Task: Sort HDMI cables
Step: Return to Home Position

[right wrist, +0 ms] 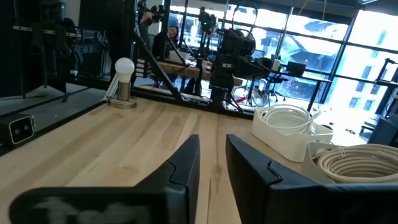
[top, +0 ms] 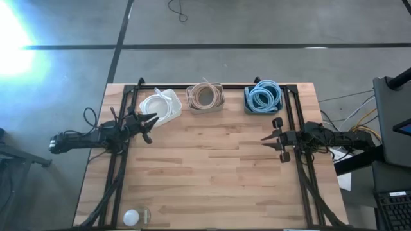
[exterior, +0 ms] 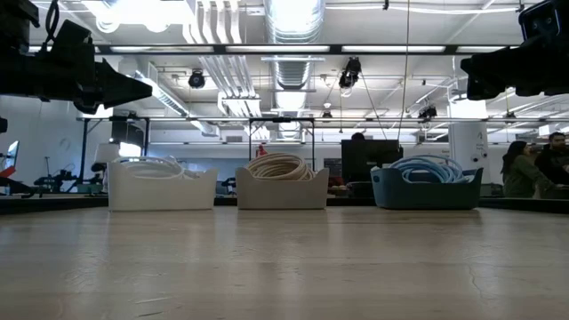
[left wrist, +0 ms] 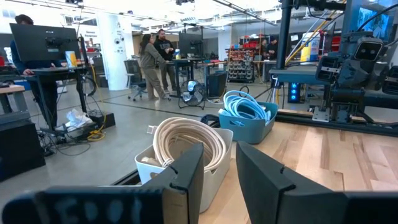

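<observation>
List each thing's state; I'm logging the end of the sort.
White bin: holds white cables.
Middle bin: holds beige cables.
Blue bin: holds blue cables.
Left hand: open, empty, raised near the white bin.
Right hand: open, empty, raised near the blue bin.
Bulb: upright, apart from the bins.

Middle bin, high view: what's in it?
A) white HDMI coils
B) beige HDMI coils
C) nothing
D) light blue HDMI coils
B: the middle bin holds a stack of beige HDMI coils that fills it up to the rim.
</observation>
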